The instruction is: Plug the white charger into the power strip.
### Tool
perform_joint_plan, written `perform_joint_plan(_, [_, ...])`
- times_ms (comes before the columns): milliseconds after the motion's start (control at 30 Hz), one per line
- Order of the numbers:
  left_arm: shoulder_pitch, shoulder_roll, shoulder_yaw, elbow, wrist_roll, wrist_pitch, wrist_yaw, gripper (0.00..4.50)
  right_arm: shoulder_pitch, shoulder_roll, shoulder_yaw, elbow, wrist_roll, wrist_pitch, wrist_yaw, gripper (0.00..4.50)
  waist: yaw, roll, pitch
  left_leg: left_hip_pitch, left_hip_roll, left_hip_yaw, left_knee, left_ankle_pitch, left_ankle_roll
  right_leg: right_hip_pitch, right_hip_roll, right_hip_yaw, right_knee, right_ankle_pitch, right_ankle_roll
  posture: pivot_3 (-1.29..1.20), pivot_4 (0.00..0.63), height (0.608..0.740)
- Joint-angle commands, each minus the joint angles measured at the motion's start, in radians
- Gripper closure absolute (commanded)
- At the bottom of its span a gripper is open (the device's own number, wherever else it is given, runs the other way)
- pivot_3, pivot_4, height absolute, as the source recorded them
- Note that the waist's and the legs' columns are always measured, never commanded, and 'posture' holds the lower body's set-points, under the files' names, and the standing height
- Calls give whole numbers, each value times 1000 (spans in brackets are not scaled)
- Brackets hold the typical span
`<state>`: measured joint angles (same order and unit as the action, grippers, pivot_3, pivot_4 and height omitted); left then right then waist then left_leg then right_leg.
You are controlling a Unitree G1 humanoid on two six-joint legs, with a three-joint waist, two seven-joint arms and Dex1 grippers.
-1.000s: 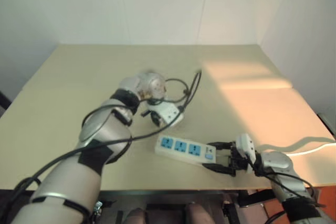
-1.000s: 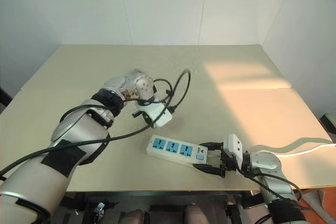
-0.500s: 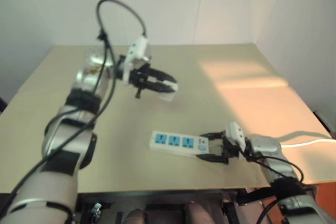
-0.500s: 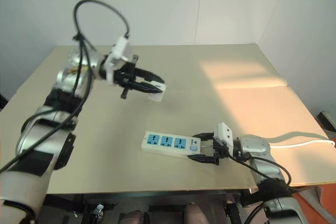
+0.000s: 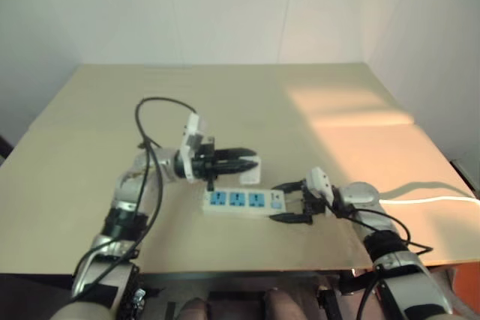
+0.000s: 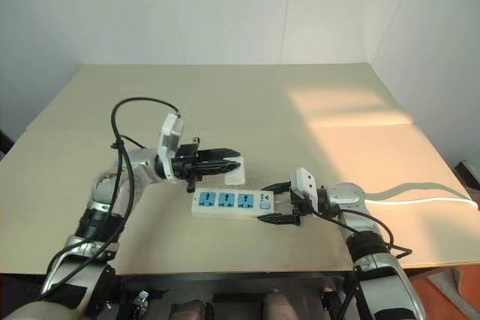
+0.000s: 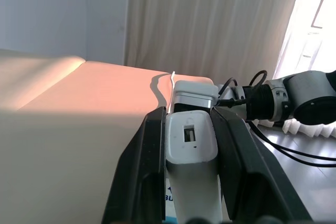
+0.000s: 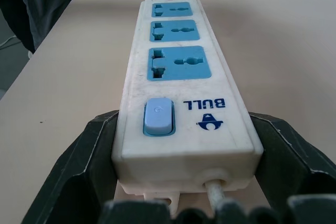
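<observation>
The left gripper point(image 6: 225, 161) is now reaching in well above the table point(image 6: 315, 88), pointing level toward the robot's right, where half a second ago it was held high above the far left part of the tabletop. Its two black fingers point(image 7: 149, 150) are clenched on the white charger point(image 7: 190, 142), which is sitting between them with its end face showing past the fingertips. In the head views the white charger point(image 6: 234, 172) is hanging just behind the far edge of the power strip point(image 6: 229, 204), near its middle socket, and it is not touching the strip. A black cable point(image 6: 131, 110) is looping up from the left forearm.

The power strip is lying flat near the front edge of the table, its three blue sockets point(image 8: 178, 62) facing up, and it is sitting a little farther to the left than a second ago. The right gripper point(image 6: 274, 201) is grasping its switch end, one finger point(image 8: 86, 153) on each long side, the pale blue switch point(image 8: 158, 115) just ahead of them. The strip's white cord point(image 6: 424, 198) is trailing off the right edge of the table.

Nothing else is lying on the tabletop; a patch of sunlight point(image 6: 349, 106) is falling across its right side.
</observation>
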<state>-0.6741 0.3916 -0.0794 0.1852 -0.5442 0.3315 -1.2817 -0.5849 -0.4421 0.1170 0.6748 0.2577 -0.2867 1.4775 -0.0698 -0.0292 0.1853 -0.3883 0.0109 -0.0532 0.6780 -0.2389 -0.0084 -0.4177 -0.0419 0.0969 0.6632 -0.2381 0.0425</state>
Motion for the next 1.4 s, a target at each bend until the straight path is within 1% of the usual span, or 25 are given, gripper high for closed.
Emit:
perform_joint_plan(33, [9,-21,-23,26,59,-150,-52,3514,9,15,6,-4,-12,-20,-1,1088,0,0,0,0,0,0,0,0,0,0,0,0,0,0,0,0,150,740])
perform_joint_plan(200, [6,-59,-46,127,102,-276,-127,3514,17,25,6,-20,-16,-15,-23,1088,-2,0,-1,0,0,0,0,0,0,0,0,0,0,0,0,0,150,740])
perform_joint_plan(300, [-10,-71,-53,185,108,-312,-179,3514,27,29,6,-33,-16,-10,-29,1088,-5,0,-1,1,0,1,-1,0,0,0,1,0,0,0,-1,0,150,740])
perform_joint_plan(533, [-53,-99,-59,358,170,-438,-249,3514,40,28,8,-58,-21,1,-41,1088,-4,0,-1,0,0,1,-1,0,0,0,1,0,-1,0,0,0,150,740])
perform_joint_plan(667, [-64,-110,-51,403,172,-459,-265,3514,42,26,11,-63,-26,3,-47,1088,-4,0,-2,1,0,1,-1,0,0,1,1,0,-1,0,0,0,150,740])
perform_joint_plan(967, [-64,-133,-37,441,177,-451,-262,3514,46,25,18,-73,-34,7,-55,1088,-4,0,-3,2,0,0,-1,0,0,3,1,0,-1,0,0,0,150,740])
perform_joint_plan(1167, [-51,-137,-44,467,186,-456,-296,3514,47,27,22,-76,-38,8,-61,1088,-5,0,-3,10,1,0,-3,0,0,12,2,0,-5,0,0,0,150,740])
perform_joint_plan(1267, [-48,-135,-43,464,182,-443,-318,3514,50,25,21,-80,-37,9,-62,1088,-5,0,-3,10,1,0,-3,0,0,12,3,-1,-6,0,0,0,150,740])
perform_joint_plan(1400, [-49,-132,-53,504,219,-501,-322,3514,50,25,18,-86,-31,14,-66,1088,-5,0,-3,10,2,0,-3,0,0,12,3,-1,-7,0,0,0,150,740])
